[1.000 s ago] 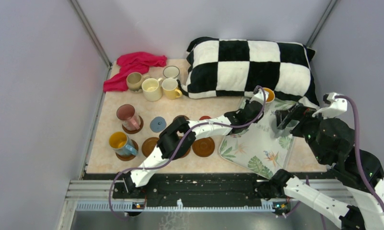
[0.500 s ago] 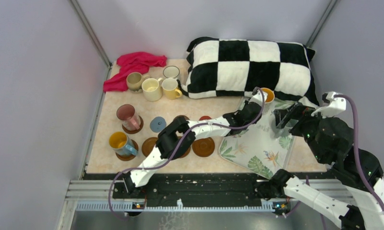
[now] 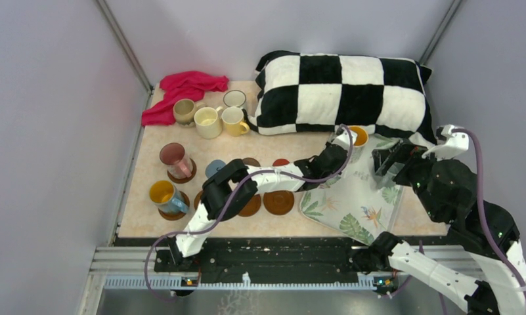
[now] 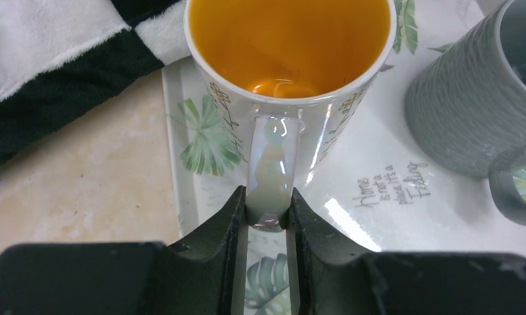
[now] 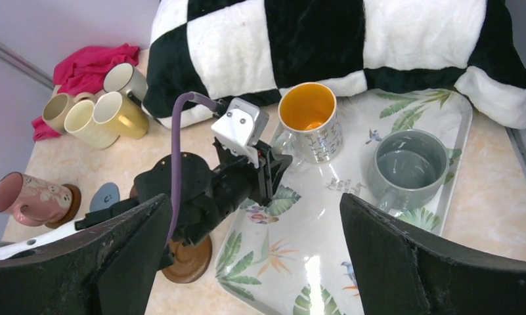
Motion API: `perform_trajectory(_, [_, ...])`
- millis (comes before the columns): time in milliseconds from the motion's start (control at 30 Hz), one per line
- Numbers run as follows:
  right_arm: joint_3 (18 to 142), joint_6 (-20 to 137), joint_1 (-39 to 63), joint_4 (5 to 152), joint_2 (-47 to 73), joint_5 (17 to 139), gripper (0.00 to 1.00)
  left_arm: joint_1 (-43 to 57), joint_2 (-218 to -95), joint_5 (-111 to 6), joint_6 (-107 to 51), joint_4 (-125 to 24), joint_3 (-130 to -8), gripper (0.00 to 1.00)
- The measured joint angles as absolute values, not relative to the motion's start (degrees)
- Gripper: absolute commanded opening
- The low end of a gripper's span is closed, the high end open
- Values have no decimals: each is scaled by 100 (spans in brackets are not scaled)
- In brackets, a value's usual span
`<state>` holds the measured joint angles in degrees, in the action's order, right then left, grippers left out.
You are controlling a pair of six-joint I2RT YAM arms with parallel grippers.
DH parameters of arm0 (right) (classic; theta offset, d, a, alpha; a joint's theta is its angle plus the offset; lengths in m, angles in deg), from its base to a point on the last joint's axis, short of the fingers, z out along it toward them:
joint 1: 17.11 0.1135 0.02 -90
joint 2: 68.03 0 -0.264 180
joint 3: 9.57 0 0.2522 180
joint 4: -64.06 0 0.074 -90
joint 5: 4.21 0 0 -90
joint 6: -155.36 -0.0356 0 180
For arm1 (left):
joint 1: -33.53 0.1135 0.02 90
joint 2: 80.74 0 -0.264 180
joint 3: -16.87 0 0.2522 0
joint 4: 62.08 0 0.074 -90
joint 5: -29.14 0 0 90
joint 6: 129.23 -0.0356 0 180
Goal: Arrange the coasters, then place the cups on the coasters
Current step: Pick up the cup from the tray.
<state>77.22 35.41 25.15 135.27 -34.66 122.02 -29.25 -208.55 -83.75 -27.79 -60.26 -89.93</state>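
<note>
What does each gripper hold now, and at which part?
The left gripper holds the orange-lined mug by its handle. The right gripper is open, holding nothing.

Tray (image 3: 355,210) before the pillow (image 3: 342,88), right of the coasters (image 3: 278,201).

A checkered pillow (image 3: 342,92) lies just behind the leaf-print tray (image 3: 358,197), red cloth (image 3: 181,88) at far-left corner.

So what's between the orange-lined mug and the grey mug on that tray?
Nothing: only a bare strip of the leaf-print tray separates the orange-lined mug and the grey mug. The right wrist view shows it.
</note>
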Motion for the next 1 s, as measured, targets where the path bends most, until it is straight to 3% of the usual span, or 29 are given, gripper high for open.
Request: perform_trajectory(1000, [7128,3648,2515,12952,-3453,12123,99,-3192,-18785,-8301,-2807,-7106,-6392,0])
